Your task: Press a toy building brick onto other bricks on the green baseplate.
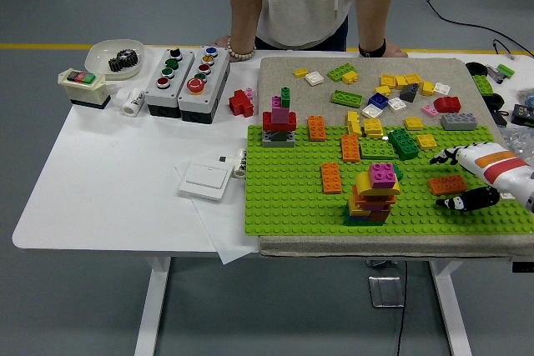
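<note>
Near: right robot hand [457, 179], fingers spread, straddling flat orange plastic brick [447, 184] on studded green baseplate [292, 202]; not yet gripped. Risk: glossy brick slipping from a shallow pinch, or studs misaligning when pressed. Centre: stacked yellow-orange tower, magenta-topped [375, 193]. Far: loose bricks on grey felt [284, 72].

Lower left of the green baseplate [288, 206] lies bare; the stacked brick tower [375, 193] at lower centre and scattered orange bricks [331, 178] block its middle
</note>
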You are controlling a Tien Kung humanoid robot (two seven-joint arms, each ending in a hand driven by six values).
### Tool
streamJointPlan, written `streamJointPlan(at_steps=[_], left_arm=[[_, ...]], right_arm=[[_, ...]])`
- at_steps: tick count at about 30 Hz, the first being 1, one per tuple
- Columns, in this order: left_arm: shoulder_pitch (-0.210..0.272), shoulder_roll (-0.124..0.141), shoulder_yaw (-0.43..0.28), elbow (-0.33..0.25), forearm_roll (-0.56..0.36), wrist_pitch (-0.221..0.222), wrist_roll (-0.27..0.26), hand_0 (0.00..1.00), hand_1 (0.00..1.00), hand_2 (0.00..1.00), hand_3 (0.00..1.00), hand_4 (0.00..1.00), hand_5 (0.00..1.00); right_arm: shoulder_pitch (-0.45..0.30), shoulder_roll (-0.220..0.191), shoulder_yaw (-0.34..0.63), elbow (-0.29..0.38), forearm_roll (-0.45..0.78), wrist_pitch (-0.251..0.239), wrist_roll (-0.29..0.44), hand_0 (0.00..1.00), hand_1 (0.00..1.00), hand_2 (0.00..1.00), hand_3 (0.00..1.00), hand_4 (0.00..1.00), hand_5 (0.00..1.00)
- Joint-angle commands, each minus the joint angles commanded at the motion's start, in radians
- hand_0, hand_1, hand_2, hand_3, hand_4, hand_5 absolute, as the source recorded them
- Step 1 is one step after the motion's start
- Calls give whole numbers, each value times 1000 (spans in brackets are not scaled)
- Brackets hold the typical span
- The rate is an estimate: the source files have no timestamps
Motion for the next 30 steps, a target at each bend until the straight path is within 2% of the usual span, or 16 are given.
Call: streamJointPlan(at_steps=[18, 19, 24, 25, 30], left_arm=[[-9, 2, 11, -3, -11, 1, -4, 796, 773, 738, 585, 646, 659], [-9, 2, 11, -3, -11, 1, -4, 796, 773, 739, 584, 646, 658], [-10, 2, 11, -3, -11, 1, -4, 796, 773, 739, 584, 646, 658], [-11, 2, 12, -4, -12, 1, -5, 797, 772, 737, 584, 646, 658], [-14, 2, 18, -3, -21, 3, -7, 797, 772, 737, 584, 646, 658]], right_arm=[[23, 19, -14, -69, 21, 11, 5, 726, 640, 700, 746, 926, 415], [25, 20, -15, -75, 22, 12, 6, 725, 637, 694, 720, 909, 413], [28, 22, -19, -92, 20, 14, 9, 725, 637, 694, 720, 909, 413], [29, 22, -21, -97, 18, 14, 10, 720, 636, 688, 685, 888, 410], [31, 24, -24, -101, 12, 6, 16, 720, 636, 688, 685, 888, 410]])
